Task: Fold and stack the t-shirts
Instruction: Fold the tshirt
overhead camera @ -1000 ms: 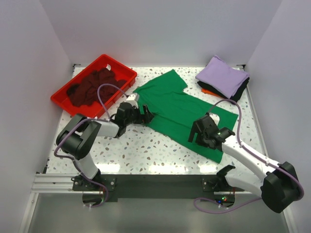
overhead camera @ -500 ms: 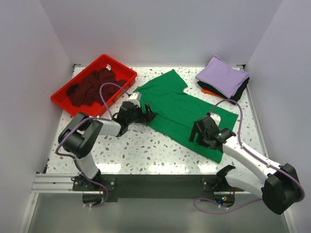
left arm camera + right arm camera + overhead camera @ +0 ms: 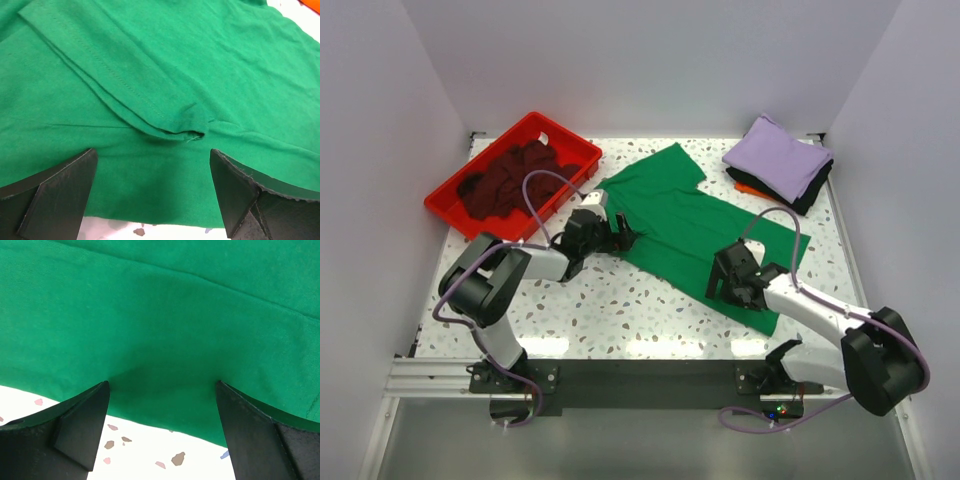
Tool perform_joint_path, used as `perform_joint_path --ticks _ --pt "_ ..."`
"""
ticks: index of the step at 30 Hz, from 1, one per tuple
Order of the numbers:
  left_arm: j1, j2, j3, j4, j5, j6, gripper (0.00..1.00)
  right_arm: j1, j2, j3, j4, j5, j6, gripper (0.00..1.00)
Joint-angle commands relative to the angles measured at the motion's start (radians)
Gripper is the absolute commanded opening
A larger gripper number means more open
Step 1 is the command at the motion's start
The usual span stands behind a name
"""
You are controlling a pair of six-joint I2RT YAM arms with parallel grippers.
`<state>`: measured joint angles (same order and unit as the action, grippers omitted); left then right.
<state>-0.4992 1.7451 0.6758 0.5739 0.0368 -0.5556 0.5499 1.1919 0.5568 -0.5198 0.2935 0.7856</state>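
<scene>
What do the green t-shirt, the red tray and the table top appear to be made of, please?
The green t-shirt looks like soft matte knit fabric, probably cotton jersey: stitched hem, fine wrinkles. The red tray seems moulded plastic, with smooth, slightly glossy walls. The table top looks like white terrazzo or a speckled laminate; which one is unclear.

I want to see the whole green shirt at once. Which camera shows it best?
The top external view: the green t-shirt lies spread on the table, nearly its whole outline showing. The left wrist view shows only a close patch with a stitched fold; the right wrist view, only one edge.
</scene>
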Motion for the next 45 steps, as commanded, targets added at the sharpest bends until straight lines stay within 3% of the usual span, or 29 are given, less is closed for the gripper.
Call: perform_joint_path --ticks 1,16,45 --pt "-0.001 -0.039 -0.016 -0.045 -0.087 0.036 1.0 0.005 -0.003 -0.015 0.02 0.022 0.009 0.9" --pt "-0.059 -0.128 0.004 -0.011 -0.041 0.02 1.0 0.005 -0.08 -0.023 -0.029 0.05 0.009 0.91" --pt "-0.079 0.097 0.18 -0.002 0.055 0.002 1.0 0.005 -0.094 -0.026 -0.032 0.052 0.007 0.91"
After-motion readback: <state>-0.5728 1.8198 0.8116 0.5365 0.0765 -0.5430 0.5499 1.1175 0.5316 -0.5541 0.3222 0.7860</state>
